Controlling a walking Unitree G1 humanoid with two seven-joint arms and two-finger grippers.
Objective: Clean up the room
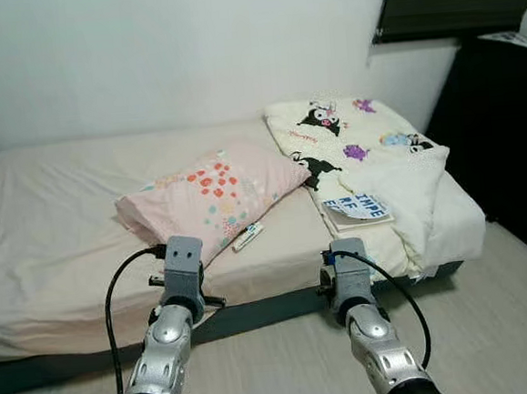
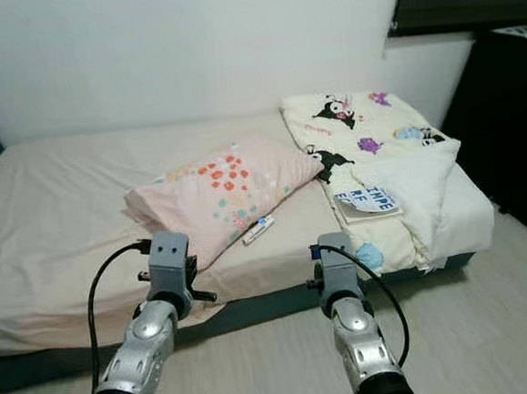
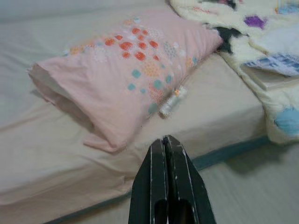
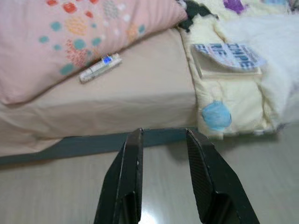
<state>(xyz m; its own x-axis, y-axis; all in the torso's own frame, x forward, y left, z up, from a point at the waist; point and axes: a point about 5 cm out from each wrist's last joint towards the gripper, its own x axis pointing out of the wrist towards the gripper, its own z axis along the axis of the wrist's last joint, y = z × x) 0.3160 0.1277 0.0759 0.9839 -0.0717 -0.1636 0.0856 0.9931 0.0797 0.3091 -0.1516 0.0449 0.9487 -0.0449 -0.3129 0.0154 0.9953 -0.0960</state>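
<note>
Head view: the pink pillow (image 1: 211, 199) lies mid-bed (image 1: 57, 241), a book (image 1: 356, 210) at its three o'clock.

Left wrist: left gripper (image 3: 168, 141) pressed together, empty.

Right wrist: right gripper (image 4: 163, 135) parted; small tube (image 4: 100, 68) at eleven o'clock, likely light, rigid, best pinched mid-body.

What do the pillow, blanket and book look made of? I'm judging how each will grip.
Pillow: soft woven cloth, matte, likely cotton; it sags and creases. Blanket: thick plush or fleece, by its rounded folds and fuzzy edge. Book: paper with a smooth, perhaps slightly glossy cover; bendy, curling up off the pages.
</note>
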